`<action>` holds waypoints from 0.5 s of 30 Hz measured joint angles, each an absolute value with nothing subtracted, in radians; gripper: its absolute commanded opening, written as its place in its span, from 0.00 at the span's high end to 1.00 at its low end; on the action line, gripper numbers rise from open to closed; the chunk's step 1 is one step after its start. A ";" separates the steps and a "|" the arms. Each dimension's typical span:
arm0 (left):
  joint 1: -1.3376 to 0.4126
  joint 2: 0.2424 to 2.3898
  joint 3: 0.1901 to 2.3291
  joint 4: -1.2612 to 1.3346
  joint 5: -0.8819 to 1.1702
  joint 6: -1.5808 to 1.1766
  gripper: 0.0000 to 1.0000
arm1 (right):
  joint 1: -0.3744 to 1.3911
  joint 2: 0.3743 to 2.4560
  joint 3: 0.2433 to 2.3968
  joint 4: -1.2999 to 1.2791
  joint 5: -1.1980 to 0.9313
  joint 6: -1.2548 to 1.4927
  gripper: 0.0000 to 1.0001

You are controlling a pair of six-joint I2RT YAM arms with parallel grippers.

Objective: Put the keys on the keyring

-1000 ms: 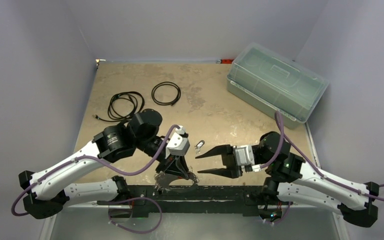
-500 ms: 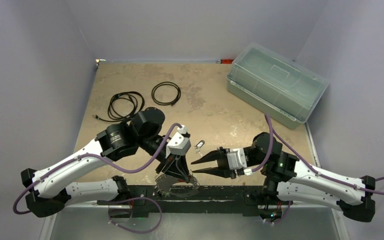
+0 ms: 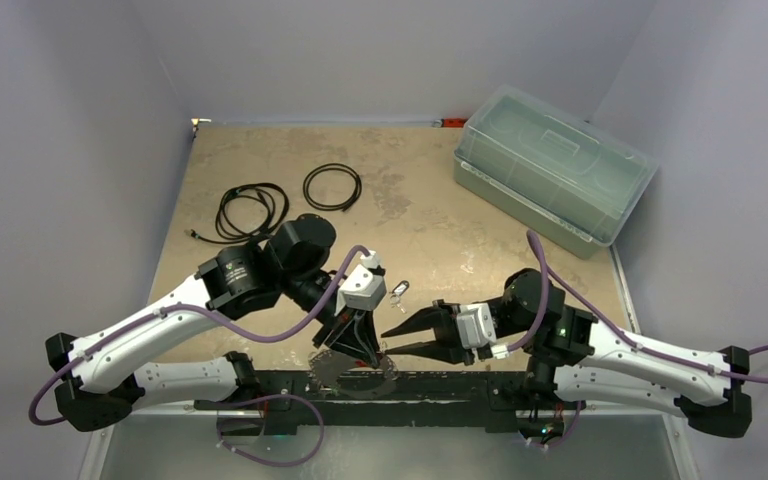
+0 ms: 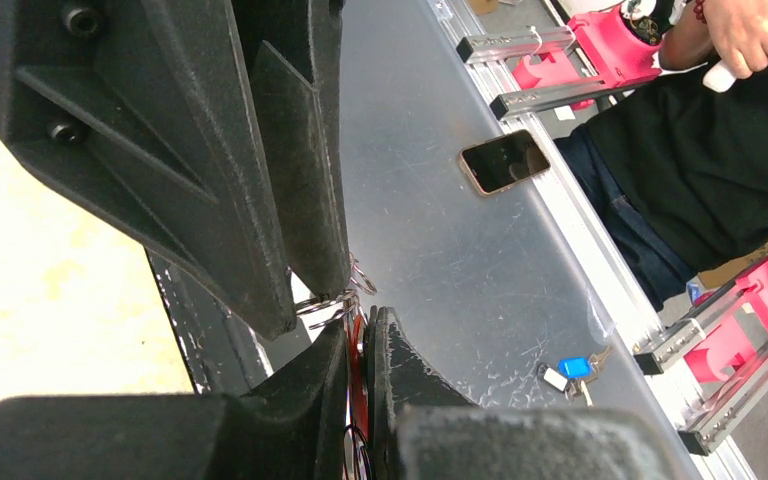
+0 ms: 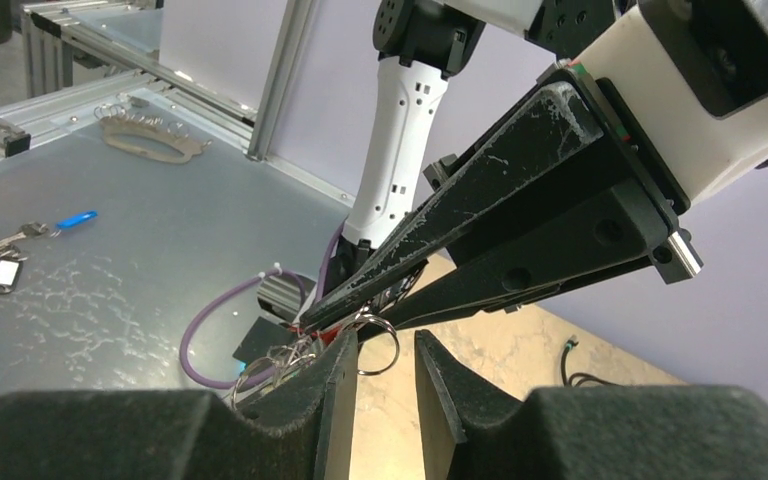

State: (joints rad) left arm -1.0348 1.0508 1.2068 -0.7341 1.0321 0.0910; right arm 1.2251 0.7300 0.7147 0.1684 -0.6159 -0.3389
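The table point(image 3: 410, 190) is mottled tan, the box point(image 3: 550, 170) pale green, cable coils point(image 3: 306, 188) black.

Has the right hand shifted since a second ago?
Yes. The right hand has slid left, away from the clear lidded plastic box and toward the left hand, with its jaws now narrower.

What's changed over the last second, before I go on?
The right gripper swung left toward the left gripper and narrowed its jaws, now open either side of the keyring. The left gripper stayed shut on the keyring at the near edge. The loose key, cable coils and box did not move.
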 measured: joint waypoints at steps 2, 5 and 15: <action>-1.035 1.052 1.208 -0.735 1.034 0.092 1.00 | 1.227 0.726 0.715 0.169 -0.619 -0.339 0.70; -1.035 1.056 1.209 -0.741 1.041 0.093 1.00 | 1.232 0.732 0.715 0.169 -0.620 -0.340 0.73; -1.035 1.075 1.209 -0.796 1.045 0.098 1.00 | 1.250 0.774 0.715 0.171 -0.617 -0.346 0.86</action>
State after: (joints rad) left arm -1.0348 1.0752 1.2087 -0.7959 1.0451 0.0978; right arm 1.2499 0.7738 0.7155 0.1707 -0.6167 -0.3462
